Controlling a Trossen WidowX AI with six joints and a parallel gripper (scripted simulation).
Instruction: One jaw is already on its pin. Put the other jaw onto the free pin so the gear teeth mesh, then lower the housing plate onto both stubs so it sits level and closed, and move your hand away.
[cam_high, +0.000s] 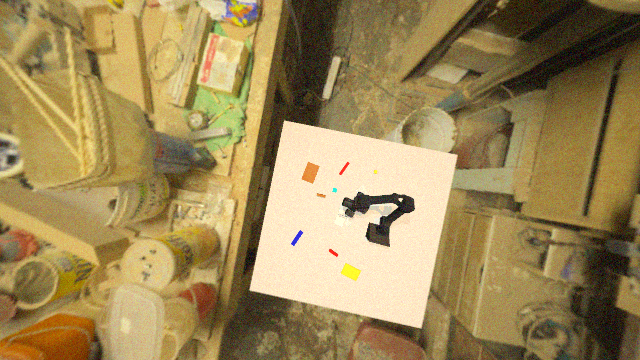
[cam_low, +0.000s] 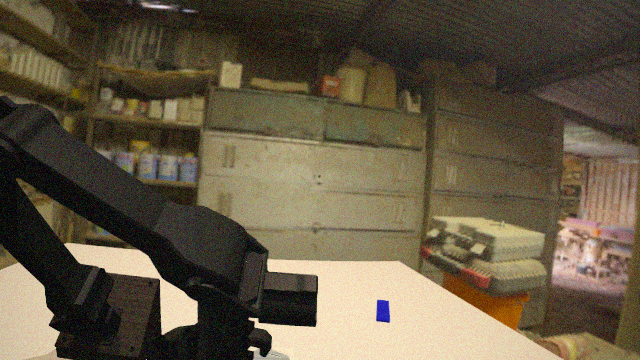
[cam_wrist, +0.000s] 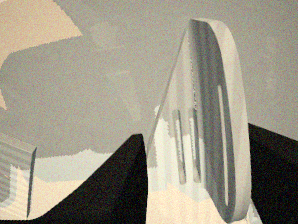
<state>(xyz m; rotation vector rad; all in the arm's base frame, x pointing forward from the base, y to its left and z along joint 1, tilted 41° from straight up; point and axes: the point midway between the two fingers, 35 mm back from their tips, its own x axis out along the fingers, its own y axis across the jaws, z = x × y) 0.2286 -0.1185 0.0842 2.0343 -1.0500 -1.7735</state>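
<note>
- A cluttered tan wooden workbench (cam_high: 260, 90) runs down the left of the top view.
- A stained grey-brown concrete floor (cam_high: 370, 95) shows at that view's upper centre, with a round whitish bucket (cam_high: 430, 129) right of it.
- Wide pale metal cabinets (cam_low: 310, 205) stand mid-frame in the exterior view, left of taller grey-brown cabinets (cam_low: 492, 145).
- Laden wooden shelves (cam_low: 150, 120) fill the upper left.
- Bright light enters at the right edge.
</note>
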